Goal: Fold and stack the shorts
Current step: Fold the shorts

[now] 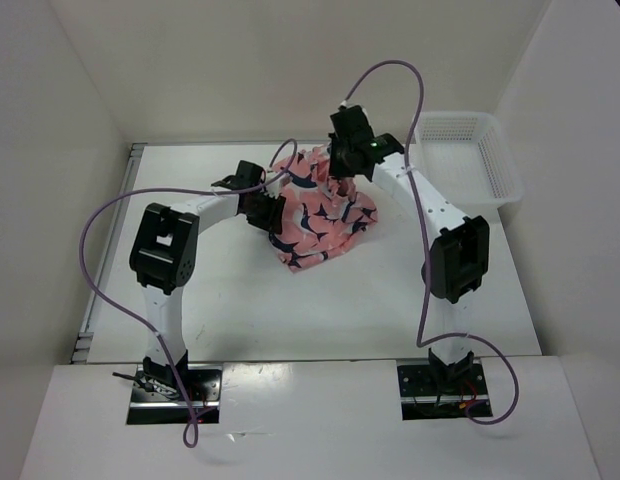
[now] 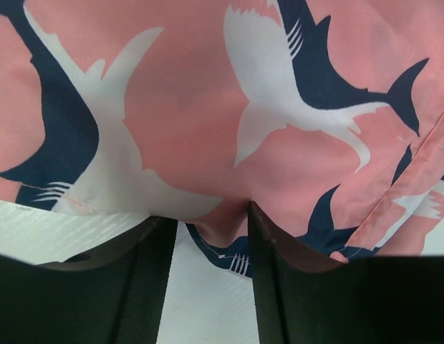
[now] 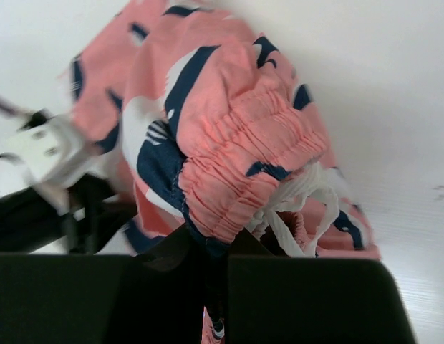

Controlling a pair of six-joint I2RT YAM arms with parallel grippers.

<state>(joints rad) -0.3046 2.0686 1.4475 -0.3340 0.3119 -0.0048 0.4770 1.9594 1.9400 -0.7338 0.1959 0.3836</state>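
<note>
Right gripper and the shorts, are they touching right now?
Touching. In the right wrist view, the right gripper pinches the shorts at the gathered waistband.

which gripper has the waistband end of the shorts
The right gripper: it pinches the shorts at the gathered waistband beside the white drawstring; the left gripper sits at a flat hem edge.

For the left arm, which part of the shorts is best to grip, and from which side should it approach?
Probably the loose hem of the shorts, approached from their left side, low along the table. That thin edge dips right between the open left fingers, while the right gripper pinches the thick gathered waistband.
</note>
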